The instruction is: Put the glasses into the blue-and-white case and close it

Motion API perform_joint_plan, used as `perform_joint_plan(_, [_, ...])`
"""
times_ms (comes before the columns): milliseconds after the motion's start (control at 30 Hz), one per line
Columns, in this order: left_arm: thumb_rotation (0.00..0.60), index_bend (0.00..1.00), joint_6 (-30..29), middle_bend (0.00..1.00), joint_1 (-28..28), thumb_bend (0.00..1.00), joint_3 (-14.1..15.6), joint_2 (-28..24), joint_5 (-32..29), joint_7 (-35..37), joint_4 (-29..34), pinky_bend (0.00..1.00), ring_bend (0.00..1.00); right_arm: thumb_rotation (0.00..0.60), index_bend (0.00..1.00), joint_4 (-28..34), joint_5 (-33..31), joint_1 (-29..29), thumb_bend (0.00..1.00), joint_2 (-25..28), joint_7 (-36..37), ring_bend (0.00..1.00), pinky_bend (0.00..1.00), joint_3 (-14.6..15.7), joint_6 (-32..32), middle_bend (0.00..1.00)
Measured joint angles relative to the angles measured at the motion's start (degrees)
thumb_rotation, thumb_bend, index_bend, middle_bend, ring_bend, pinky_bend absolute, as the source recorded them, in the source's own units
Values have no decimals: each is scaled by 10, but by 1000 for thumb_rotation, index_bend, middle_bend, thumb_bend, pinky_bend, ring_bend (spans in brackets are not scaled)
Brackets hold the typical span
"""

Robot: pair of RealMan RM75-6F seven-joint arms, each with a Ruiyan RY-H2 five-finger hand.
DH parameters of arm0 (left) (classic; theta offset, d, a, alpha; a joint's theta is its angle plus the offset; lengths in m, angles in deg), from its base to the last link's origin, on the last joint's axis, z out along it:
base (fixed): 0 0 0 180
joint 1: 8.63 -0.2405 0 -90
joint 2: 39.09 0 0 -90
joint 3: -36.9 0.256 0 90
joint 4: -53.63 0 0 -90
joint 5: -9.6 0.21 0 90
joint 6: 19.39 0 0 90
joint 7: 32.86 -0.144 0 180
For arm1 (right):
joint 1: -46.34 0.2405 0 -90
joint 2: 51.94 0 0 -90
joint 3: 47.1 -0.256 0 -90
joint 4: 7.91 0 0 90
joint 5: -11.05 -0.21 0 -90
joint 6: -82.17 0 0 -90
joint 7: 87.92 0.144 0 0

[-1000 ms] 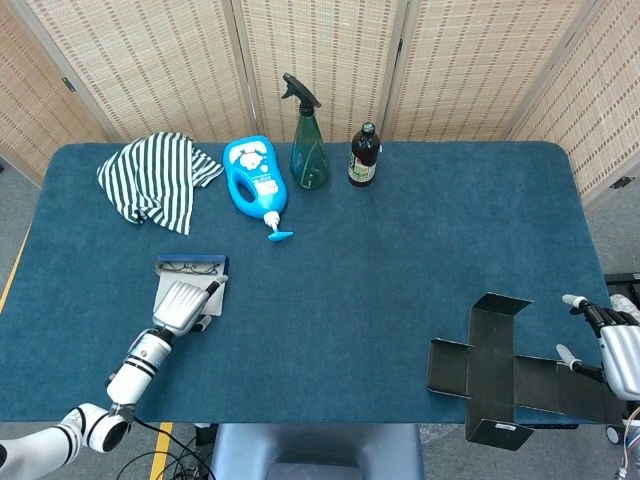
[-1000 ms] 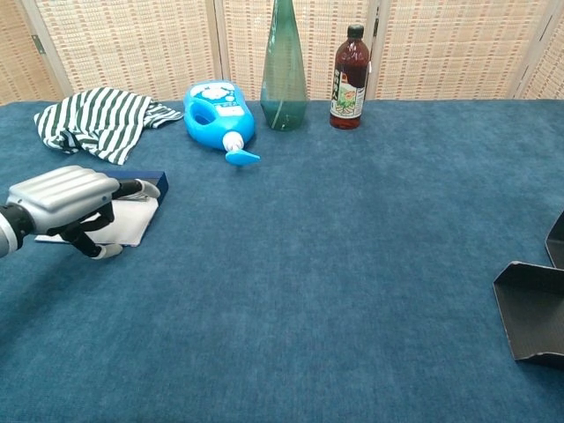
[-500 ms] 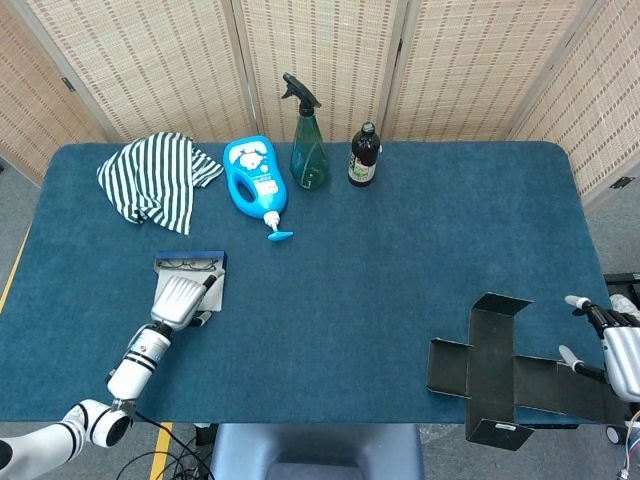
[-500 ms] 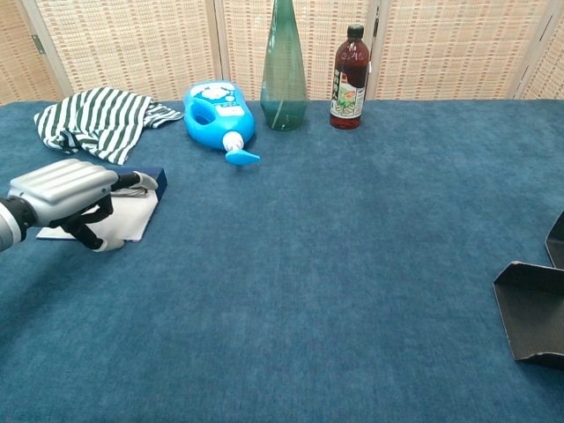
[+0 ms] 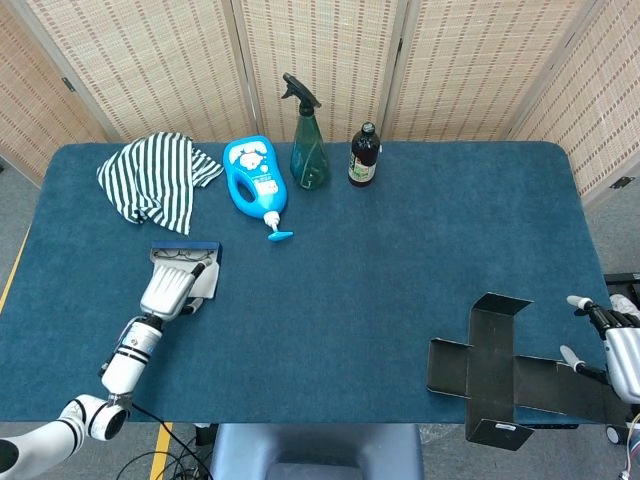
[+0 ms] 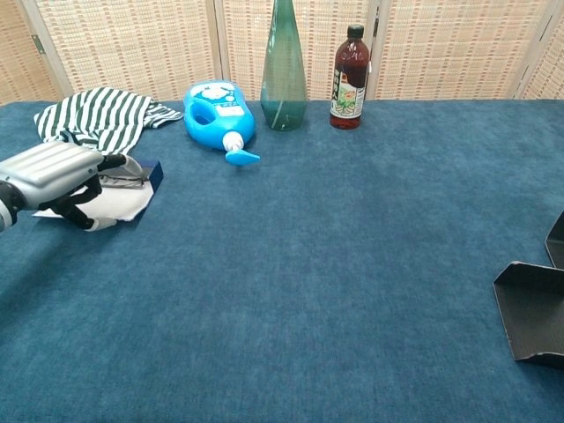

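Left hand (image 5: 168, 291) grips the open blue-and-white case (image 5: 200, 268) holding glasses (image 5: 178, 254), frame left. Right hand (image 5: 618, 345) spread, empty, lower right.

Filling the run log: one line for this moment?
left robot hand gripping open case | glasses inside | right robot hand idle

No legible text in either view.
Labels are showing on the brown bottle (image 6: 350, 65) and blue jug (image 6: 217, 107) at the table's far edge, print too small to read.
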Motion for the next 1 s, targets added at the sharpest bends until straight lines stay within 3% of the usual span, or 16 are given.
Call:
perform_joint_plan(300, [600,297,-7,960,12,314,-16,16,-1,25,-49,1000,964,600,232,1,-2,-1,223,1,-2,435,385,-1,-1,384])
perform_joint_plan(667, [600,376,11,959,40,315,-23,61,1,61,-166,1000,964,600,232,4,-4,-2,223,2,-5,435,385,-2,-1,385])
perform_joint_plan(1000, [600,558,11,959,36,330,-19,74,0,99,-207,1000,964,600,232,4,-3,0,223,2,-6,435,385,-3,3,385])
